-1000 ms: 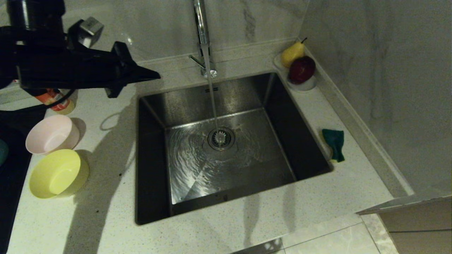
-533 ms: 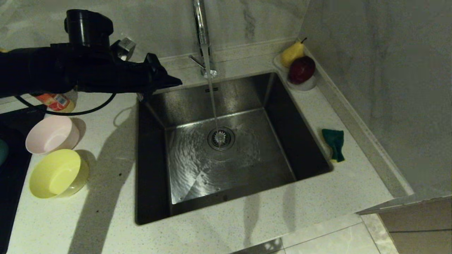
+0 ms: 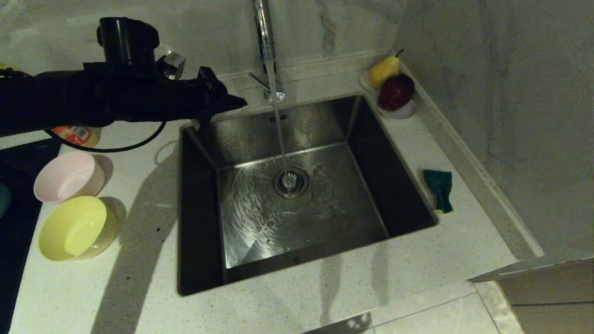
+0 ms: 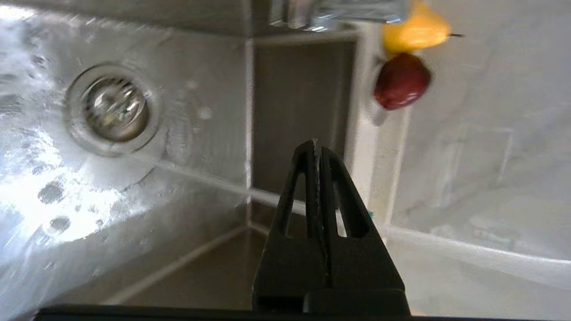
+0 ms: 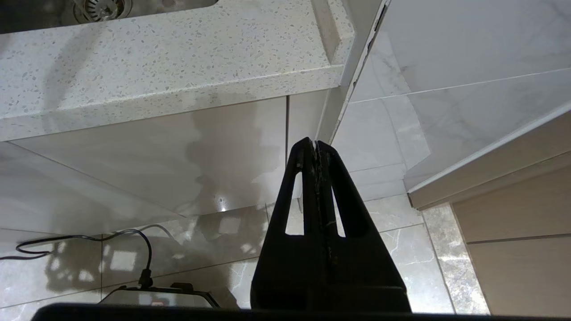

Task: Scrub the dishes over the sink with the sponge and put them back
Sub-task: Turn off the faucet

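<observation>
Over the far-left corner of the large square stainless steel sink [image 3: 297, 195], at about ten o'clock from its round drain strainer [image 3: 290, 182], the left gripper [image 3: 241, 103] hangs level, pointing toward the tall chrome faucet [image 3: 265, 46]; its black fingers [image 4: 317, 178] are pressed together with nothing between them. A thin stream of water [image 3: 280, 134] runs from the faucet onto the strainer, and the basin floor ripples with it. The small rectangular sponge, dark green face up with a sliver of yellow foam [image 3: 440, 189], lies on the pale speckled stone worktop [image 3: 325, 297] just beside the sink's right rim, at three o'clock from the drain. At nine o'clock, well apart from the sponge, the pale pink round plastic bowl [image 3: 68, 176] and the yellow round plastic bowl [image 3: 76, 227] sit upright on the worktop, close together, the pink one farther back. A sliver of something bluish shows at the left edge, too little to identify. At one o'clock, in the back corner, a small white dish [image 3: 403, 111] carries a yellow pear [image 3: 384, 69] and a dark red apple [image 3: 397, 90]. The right gripper [image 5: 316, 147] is parked above worktop height, just beyond the front edge, its fingers likewise closed and empty.
</observation>
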### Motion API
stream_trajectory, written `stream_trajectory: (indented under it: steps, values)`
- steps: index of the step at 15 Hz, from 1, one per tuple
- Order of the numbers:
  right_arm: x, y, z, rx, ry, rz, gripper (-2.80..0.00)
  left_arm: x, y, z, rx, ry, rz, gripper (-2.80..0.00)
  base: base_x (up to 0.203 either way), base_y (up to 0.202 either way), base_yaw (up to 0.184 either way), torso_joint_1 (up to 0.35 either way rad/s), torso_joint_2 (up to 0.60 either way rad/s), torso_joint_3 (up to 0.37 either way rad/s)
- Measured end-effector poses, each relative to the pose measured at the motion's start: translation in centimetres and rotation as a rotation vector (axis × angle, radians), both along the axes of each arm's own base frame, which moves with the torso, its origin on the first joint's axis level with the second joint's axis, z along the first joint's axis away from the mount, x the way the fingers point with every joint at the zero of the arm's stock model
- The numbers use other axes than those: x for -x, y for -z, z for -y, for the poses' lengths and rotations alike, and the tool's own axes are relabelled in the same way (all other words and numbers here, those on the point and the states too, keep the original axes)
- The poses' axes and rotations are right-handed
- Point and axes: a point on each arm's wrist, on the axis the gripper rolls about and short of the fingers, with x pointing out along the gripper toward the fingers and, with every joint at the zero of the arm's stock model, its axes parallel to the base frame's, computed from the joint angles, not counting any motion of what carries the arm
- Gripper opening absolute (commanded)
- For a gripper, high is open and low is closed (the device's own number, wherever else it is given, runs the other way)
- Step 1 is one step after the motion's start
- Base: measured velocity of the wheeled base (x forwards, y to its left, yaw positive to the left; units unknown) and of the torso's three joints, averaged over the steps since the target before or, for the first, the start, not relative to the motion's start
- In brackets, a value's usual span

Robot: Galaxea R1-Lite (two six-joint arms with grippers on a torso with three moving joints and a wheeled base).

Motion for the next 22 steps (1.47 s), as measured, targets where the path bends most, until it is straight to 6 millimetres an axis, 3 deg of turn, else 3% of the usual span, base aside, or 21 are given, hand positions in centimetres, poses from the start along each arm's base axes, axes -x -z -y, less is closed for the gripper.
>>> stream_trajectory:
  steps: [7, 22]
  values:
    - [0.0, 0.0, 0.0, 0.0, 0.0, 0.0, -2.8, -0.3, -0.6, 0.6, 0.022, 0.035, 0.092, -2.8, 0.0, 0.0, 0.0, 0.0, 0.0, 0.0]
    - [0.0, 0.0, 0.0, 0.0, 0.0, 0.0, -2.8, -3.0, 0.3, 1.0, 0.084, -0.011, 0.205, -2.8, 0.0, 0.0, 0.0, 0.0, 0.0, 0.0]
